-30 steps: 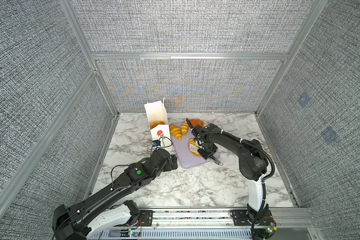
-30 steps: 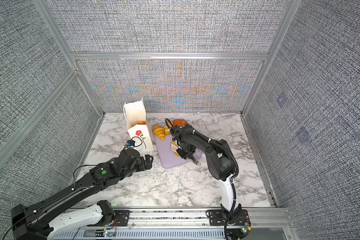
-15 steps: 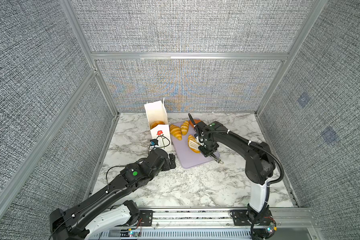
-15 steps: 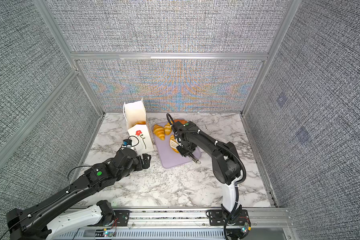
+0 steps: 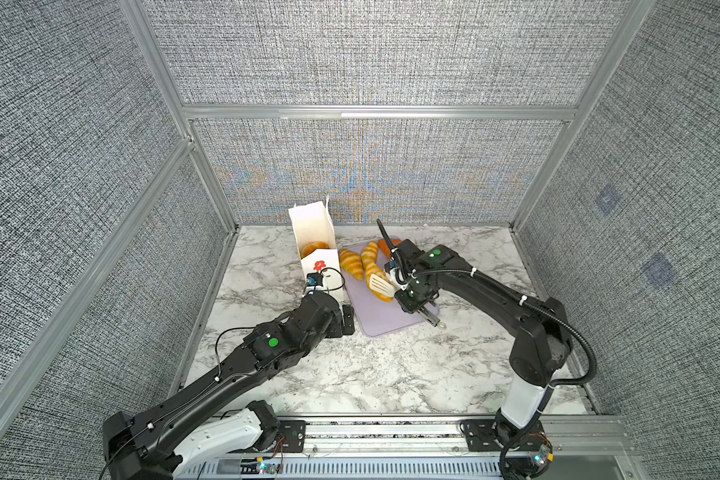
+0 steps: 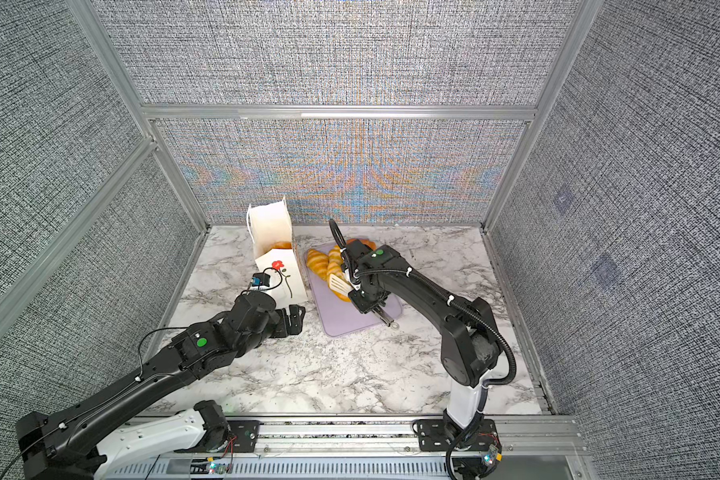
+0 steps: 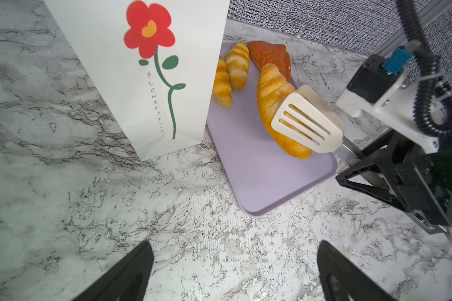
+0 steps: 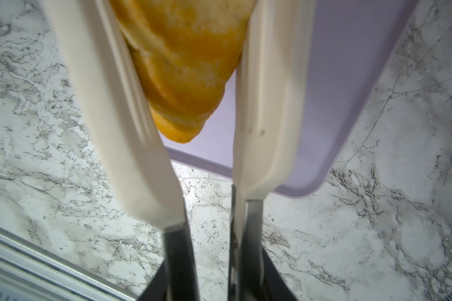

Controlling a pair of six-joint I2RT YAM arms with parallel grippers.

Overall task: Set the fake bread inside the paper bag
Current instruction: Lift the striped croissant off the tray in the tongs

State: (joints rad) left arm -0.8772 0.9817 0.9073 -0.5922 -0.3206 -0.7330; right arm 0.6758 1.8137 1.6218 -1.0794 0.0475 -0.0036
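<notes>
Four pastries on the tray: one long glossy golden-yellow toy croissant (image 7: 269, 86), two shorter yellow striped toy croissants (image 7: 236, 66) and one darker orange-brown triangular toy pastry (image 7: 272, 54).
Held piece: the long croissant lies slanted near the middle of the tray, with its lower half between the two blades of the tongs. Whether it touches the tray floor, I cannot tell.
Shorter pair: side by side at the tray edge next to the bag, one of them partly hidden behind the bag in the left wrist view.
Triangular piece: at the far end of the tray, right beside the upper tip of the long croissant.
Fifth pastry: a round golden toy bun (image 5: 313, 248) shows inside the open top of the bag in both top views.
Bag: a tall white paper bag (image 7: 110, 65) with a red flower on a dark green stem, upright, just beside the tray.
Tray: a flat lilac plastic tray (image 7: 259, 182) with rounded corners.
Tongs: cream slotted plastic tongs (image 7: 307, 125) with metal handles.
Right gripper (image 5: 410, 297): clamped on the metal handles, so the blades press on the long croissant.
Left gripper (image 7: 234, 245): its black fingers (image 7: 141, 260) stand wide apart and hold nothing, low over the table near the bag's printed face.
Table: a white marble-pattern table (image 5: 391, 374) with grey veins, under the bag and the tray.
</notes>
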